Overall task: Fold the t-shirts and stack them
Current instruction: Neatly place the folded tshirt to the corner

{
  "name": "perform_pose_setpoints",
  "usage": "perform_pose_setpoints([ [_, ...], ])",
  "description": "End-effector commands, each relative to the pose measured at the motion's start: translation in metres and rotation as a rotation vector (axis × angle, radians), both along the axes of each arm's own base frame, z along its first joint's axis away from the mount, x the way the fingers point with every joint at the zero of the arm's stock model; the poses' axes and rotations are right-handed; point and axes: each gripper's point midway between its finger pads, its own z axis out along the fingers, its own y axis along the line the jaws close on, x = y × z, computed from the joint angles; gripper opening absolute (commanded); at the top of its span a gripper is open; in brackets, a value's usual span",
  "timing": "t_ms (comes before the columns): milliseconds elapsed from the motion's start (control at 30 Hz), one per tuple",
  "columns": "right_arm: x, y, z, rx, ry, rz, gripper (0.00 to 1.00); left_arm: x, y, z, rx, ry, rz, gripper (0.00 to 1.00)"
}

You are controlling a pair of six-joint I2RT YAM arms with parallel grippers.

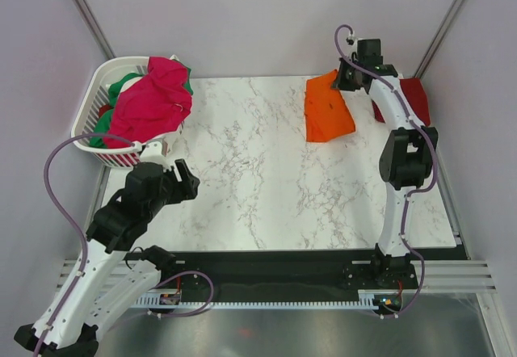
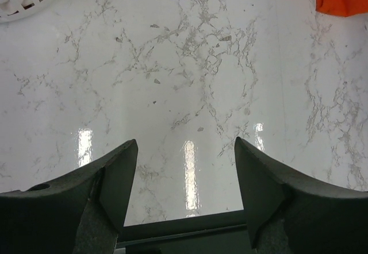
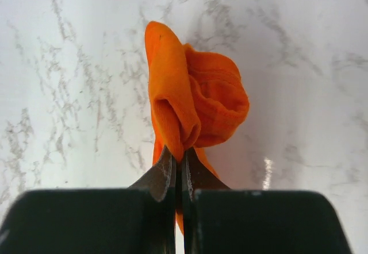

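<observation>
Basket (image 1: 83,115): pink shirt (image 1: 153,98), perhaps others; right hand (image 3: 179,162) clamps orange shirt (image 3: 195,99), left hand (image 2: 185,145) apart.

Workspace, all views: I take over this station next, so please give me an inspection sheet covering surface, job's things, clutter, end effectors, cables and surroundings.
Surface: marble-pattern table, glossy, no spills seen.
Job's things: orange t-shirt far right; dark red t-shirt behind right arm; pink t-shirt and green t-shirt in basket.
Clutter: nothing seen.
End effectors: left end effector open, empty; right end effector shut on orange t-shirt.
Cables: purple cable loops beside left arm.
Surroundings: grey walls.
</observation>
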Motion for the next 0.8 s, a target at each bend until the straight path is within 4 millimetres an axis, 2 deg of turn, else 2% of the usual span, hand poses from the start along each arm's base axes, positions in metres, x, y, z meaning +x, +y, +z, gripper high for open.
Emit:
perform_pose_setpoints([
  [0, 0.017, -0.041, 0.019, -0.130, -0.032, -0.041, 0.00, 0.004, 0.005, 0.000, 0.020, -0.011, 0.028, 0.76],
  [100, 0.030, -0.066, 0.029, -0.170, -0.052, -0.079, 0.00, 0.005, 0.006, -0.001, 0.024, -0.009, 0.033, 0.76],
  [133, 0.032, -0.086, 0.031, -0.168, -0.057, -0.111, 0.00, 0.005, 0.006, -0.001, 0.025, -0.008, 0.035, 0.75],
  [200, 0.036, -0.100, 0.033, -0.159, -0.064, -0.130, 0.00, 0.006, 0.006, -0.003, 0.027, -0.002, 0.035, 0.75],
  [233, 0.037, -0.115, 0.033, -0.155, -0.064, -0.154, 0.00, 0.006, 0.006, -0.003, 0.027, -0.002, 0.035, 0.75],
  [300, 0.043, -0.126, 0.037, -0.144, -0.083, -0.165, 0.00, 0.007, 0.005, -0.003, 0.029, 0.002, 0.035, 0.75],
  [433, 0.049, -0.162, 0.045, -0.157, -0.114, -0.215, 0.00, 0.007, 0.005, -0.006, 0.034, 0.010, 0.034, 0.75],
  [467, 0.049, -0.180, 0.047, -0.155, -0.120, -0.242, 0.00, 0.007, 0.005, -0.006, 0.034, 0.010, 0.035, 0.75],
  [533, 0.050, -0.202, 0.052, -0.122, -0.139, -0.280, 0.00, 0.007, 0.005, -0.007, 0.035, 0.013, 0.035, 0.75],
  [633, 0.051, -0.226, 0.056, -0.093, -0.163, -0.321, 0.00, 0.007, 0.005, -0.006, 0.035, 0.015, 0.036, 0.74],
  [700, 0.053, -0.233, 0.057, -0.084, -0.180, -0.337, 0.00, 0.008, 0.005, -0.007, 0.037, 0.019, 0.034, 0.73],
  [767, 0.055, -0.246, 0.049, -0.081, -0.177, -0.359, 0.00, 0.008, 0.004, -0.009, 0.042, 0.024, 0.031, 0.73],
])
